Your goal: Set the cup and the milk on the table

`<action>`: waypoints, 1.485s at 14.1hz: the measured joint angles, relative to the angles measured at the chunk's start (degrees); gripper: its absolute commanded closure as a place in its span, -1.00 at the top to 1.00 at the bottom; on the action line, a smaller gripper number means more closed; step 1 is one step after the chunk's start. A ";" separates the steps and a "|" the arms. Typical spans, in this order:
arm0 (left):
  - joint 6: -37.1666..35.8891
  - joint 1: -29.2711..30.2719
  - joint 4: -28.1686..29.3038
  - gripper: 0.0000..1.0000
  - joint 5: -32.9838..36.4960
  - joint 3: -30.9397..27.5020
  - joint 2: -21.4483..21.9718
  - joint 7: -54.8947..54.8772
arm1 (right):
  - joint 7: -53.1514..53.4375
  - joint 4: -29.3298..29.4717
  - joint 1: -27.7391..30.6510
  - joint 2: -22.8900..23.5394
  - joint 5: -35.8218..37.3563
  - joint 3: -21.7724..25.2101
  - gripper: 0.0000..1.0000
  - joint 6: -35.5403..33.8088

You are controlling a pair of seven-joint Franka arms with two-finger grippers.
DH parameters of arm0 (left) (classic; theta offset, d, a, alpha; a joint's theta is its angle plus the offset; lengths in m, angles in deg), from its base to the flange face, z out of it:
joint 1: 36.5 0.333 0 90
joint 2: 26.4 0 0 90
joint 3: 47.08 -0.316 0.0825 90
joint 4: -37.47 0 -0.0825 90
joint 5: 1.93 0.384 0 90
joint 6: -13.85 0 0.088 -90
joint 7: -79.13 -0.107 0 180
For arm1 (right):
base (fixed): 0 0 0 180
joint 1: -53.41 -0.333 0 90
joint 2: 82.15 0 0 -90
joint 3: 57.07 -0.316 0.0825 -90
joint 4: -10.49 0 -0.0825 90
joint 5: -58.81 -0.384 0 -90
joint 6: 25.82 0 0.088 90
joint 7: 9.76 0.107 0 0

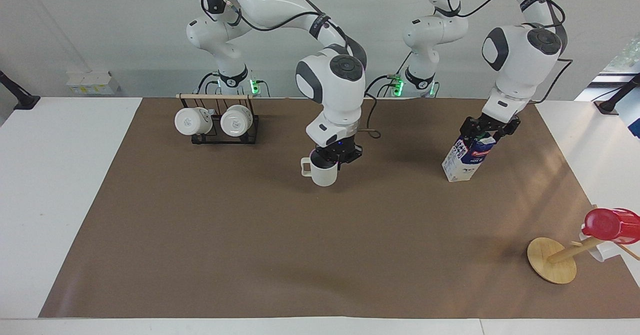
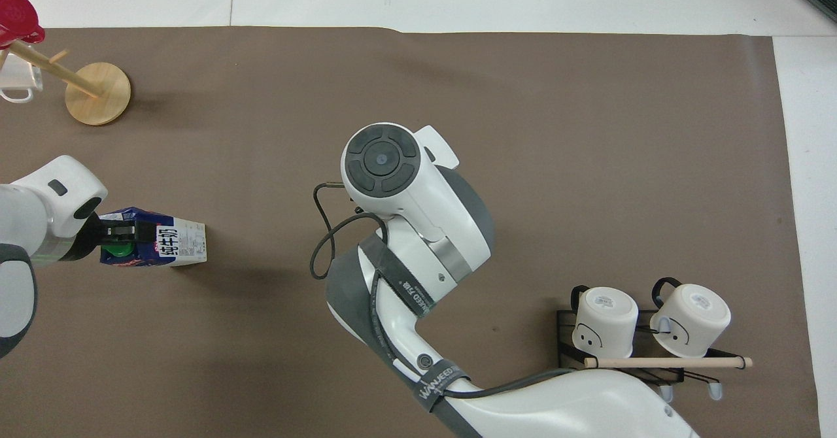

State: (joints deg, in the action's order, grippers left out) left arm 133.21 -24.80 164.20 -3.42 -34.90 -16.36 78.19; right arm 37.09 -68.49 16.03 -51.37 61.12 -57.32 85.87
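The off-white cup (image 1: 324, 174) hangs from my right gripper (image 1: 334, 159), which is shut on its rim and holds it low over the middle of the brown-papered table (image 1: 320, 255). In the overhead view the right arm hides the cup. The milk (image 1: 467, 157), a blue and white carton with a green cap, stands on the paper toward the left arm's end; it also shows in the overhead view (image 2: 171, 246). My left gripper (image 1: 486, 130) is down at the carton's top, open, with a finger on either side of the cap; it also shows in the overhead view (image 2: 121, 234).
A black wire rack (image 1: 220, 137) with two glossy white mugs stands near the right arm's base, seen also in the overhead view (image 2: 569, 353). A wooden mug tree (image 1: 552, 261) with a red cup (image 1: 612, 225) stands at the left arm's end, far from the robots.
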 measured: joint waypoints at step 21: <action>-3.52 -6.41 -5.58 -0.01 -0.26 1.15 -0.13 11.10 | 5.54 3.24 -4.15 4.57 0.04 0.71 1.00 3.20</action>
State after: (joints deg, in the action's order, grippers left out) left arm 129.69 -31.21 158.61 -3.68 -33.76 -16.49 89.29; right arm 42.63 -65.25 11.88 -46.80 61.16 -56.61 89.07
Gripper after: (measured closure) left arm 0.507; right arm 0.000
